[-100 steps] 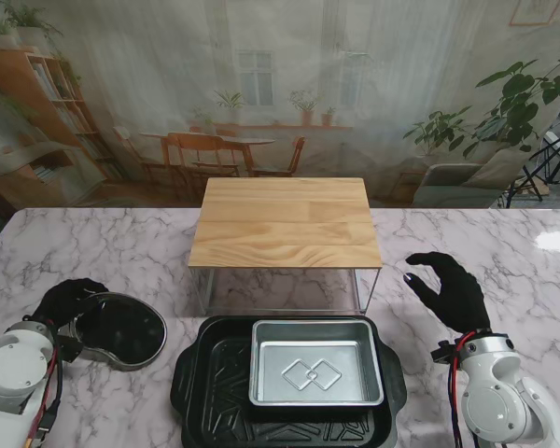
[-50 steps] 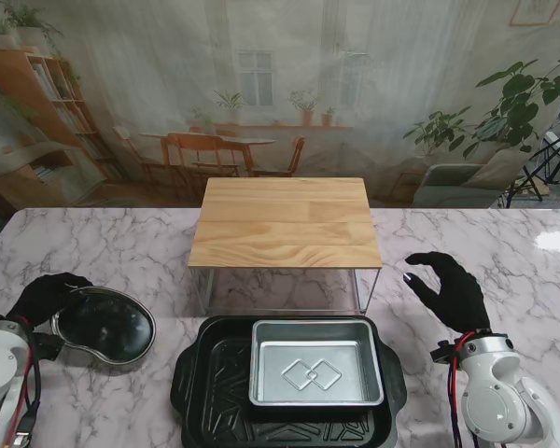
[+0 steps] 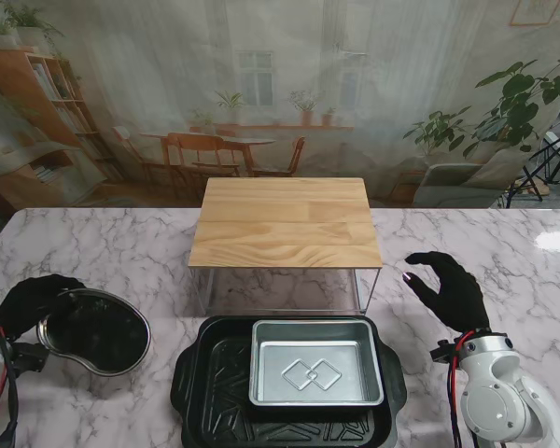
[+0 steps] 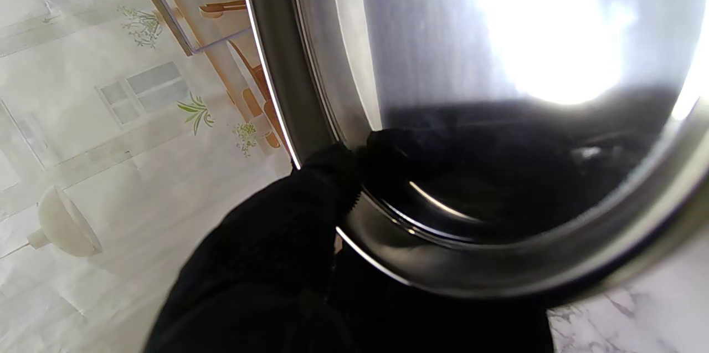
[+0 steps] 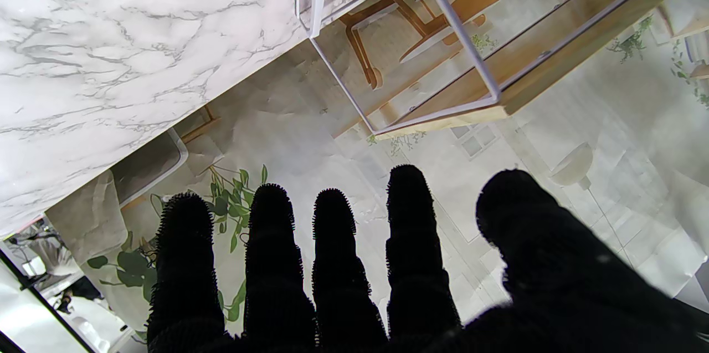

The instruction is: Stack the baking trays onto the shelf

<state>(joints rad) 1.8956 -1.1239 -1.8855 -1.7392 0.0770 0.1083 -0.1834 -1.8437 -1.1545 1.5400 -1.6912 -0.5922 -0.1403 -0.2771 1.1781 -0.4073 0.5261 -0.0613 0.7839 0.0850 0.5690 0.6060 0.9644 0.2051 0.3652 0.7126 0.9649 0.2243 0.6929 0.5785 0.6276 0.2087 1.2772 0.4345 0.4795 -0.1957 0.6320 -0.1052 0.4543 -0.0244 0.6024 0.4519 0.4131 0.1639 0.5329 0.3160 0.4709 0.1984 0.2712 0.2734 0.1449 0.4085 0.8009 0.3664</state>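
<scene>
The left hand [image 3: 33,301] pinches the far-left rim of the kidney-shaped pan [image 3: 95,330], fingers closed over its edge, likely so it can be lifted clear of the table [image 3: 149,243]; the pan tilts, its open face toward the camera. In the middle, the silver tray [image 3: 316,362] nests in the black tray [image 3: 205,373] just nearer to me than the shelf [image 3: 286,221], long sides running left-right like the shelf's. The right hand [image 3: 451,289] hovers empty, fingers spread, probably waiting.

Marble table [image 3: 149,247] w/ printed dining-room backdrop [image 3: 261,84] behind; printed plant [image 3: 523,103] far right.
</scene>
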